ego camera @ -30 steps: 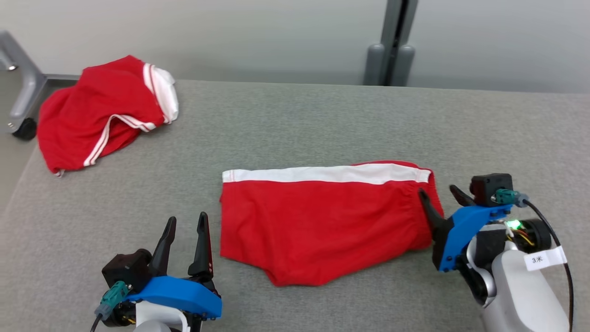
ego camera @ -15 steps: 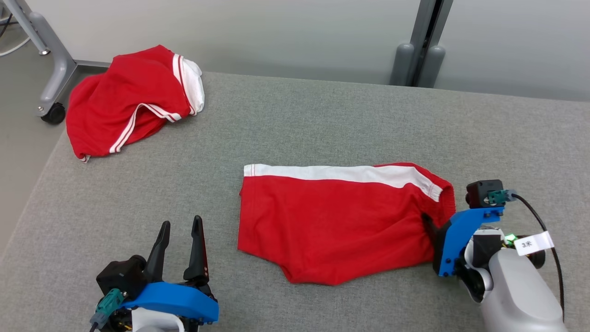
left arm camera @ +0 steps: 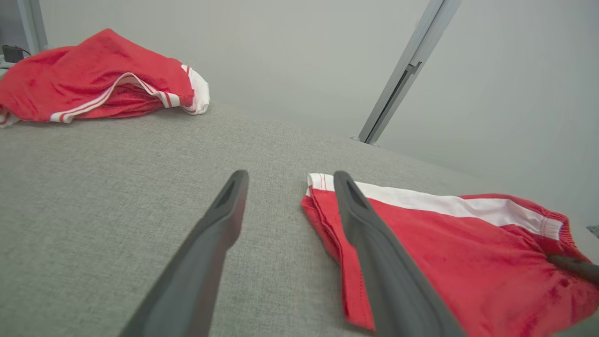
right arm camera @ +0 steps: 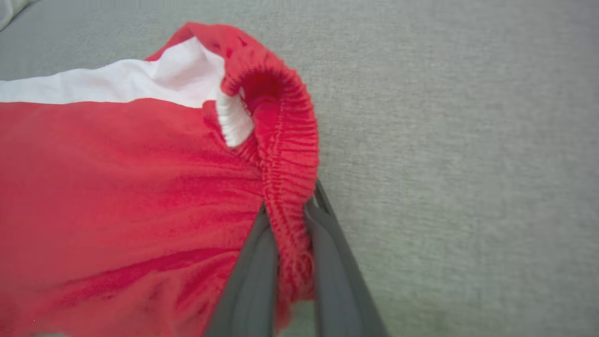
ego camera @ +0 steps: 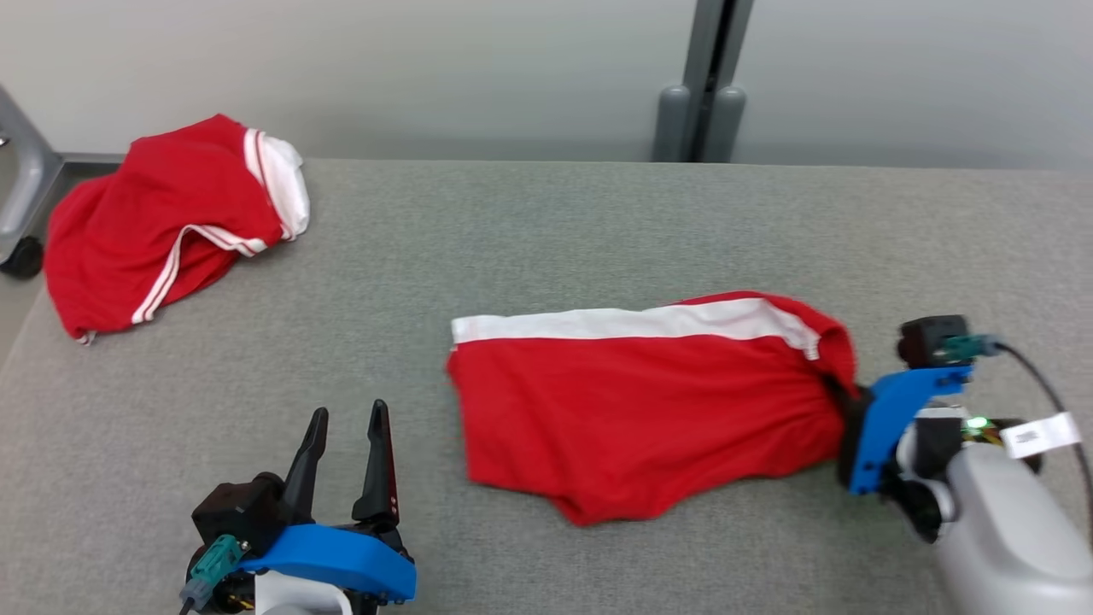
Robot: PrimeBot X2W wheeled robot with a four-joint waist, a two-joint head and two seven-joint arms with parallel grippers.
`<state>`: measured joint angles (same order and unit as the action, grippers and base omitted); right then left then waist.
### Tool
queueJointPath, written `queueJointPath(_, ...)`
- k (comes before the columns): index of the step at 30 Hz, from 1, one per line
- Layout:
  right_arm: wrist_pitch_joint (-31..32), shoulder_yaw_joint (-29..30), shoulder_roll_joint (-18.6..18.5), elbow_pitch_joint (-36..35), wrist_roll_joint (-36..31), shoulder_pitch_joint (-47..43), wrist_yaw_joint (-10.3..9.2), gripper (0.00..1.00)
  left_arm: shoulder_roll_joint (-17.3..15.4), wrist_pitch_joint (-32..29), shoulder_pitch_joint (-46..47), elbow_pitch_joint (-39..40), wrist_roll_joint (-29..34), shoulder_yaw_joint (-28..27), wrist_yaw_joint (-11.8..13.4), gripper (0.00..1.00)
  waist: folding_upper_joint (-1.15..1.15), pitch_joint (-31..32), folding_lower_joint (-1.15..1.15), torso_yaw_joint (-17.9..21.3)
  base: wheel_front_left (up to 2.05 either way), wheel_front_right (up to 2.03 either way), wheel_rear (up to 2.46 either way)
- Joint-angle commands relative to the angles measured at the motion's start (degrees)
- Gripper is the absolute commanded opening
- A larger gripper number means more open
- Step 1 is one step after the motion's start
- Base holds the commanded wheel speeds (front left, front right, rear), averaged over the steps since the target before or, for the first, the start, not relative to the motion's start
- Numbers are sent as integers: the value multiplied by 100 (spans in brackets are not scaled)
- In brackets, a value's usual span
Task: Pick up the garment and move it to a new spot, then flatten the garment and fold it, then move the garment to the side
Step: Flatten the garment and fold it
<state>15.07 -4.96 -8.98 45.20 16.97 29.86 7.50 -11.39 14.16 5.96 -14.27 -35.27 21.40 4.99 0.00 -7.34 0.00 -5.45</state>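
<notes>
The garment (ego camera: 649,418) is a pair of red shorts with a white side stripe, lying mostly flat in the middle of the grey table. My right gripper (ego camera: 841,397) is shut on its elastic waistband at the right end, where the cloth bunches into gathers. In the right wrist view both fingers (right arm camera: 252,262) pinch the ruffled red waistband (right arm camera: 288,154), and the garment (right arm camera: 117,187) spreads away to the left. My left gripper (ego camera: 349,412) stands open near the front edge, left of the garment, holding nothing. In the left wrist view my left gripper (left arm camera: 290,175) points past the hem of the garment (left arm camera: 444,243).
A second red piece of clothing (ego camera: 162,222) with white stripes lies crumpled at the table's far left corner. The grey cloth-covered table (ego camera: 555,231) ends at a pale wall with a grey post (ego camera: 700,102). A wheeled frame leg (ego camera: 17,213) stands beyond the left edge.
My right gripper has shut on the waistband, and the garment's right end has drawn together and shifted a little right. The left gripper stays open. The head camera has swung.
</notes>
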Motion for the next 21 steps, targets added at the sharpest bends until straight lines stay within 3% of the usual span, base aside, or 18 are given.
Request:
queueJointPath(1,42,43,-245,-134,174,-129,-2,0,-4,-16,-23,35,27,41,2,100,0,57,0,132,0,0,0)
queueJointPath(6,263,269,-848,-608,580,-404,-1,0,-5,-27,-49,51,32,66,32,100,0,39,0,374,0,0,0)
queueJointPath(9,405,385,-921,-893,790,-545,-1,0,-4,-29,-34,49,31,73,38,100,0,18,0,464,0,0,0)
queueJointPath(12,507,390,-802,-1114,993,-614,-1,0,-10,-33,-11,46,32,91,29,100,0,8,0,501,0,0,0)
queueJointPath(21,821,-251,54,-2079,1758,-553,-1,0,-65,-68,121,92,48,109,30,100,0,-47,0,365,0,0,0)
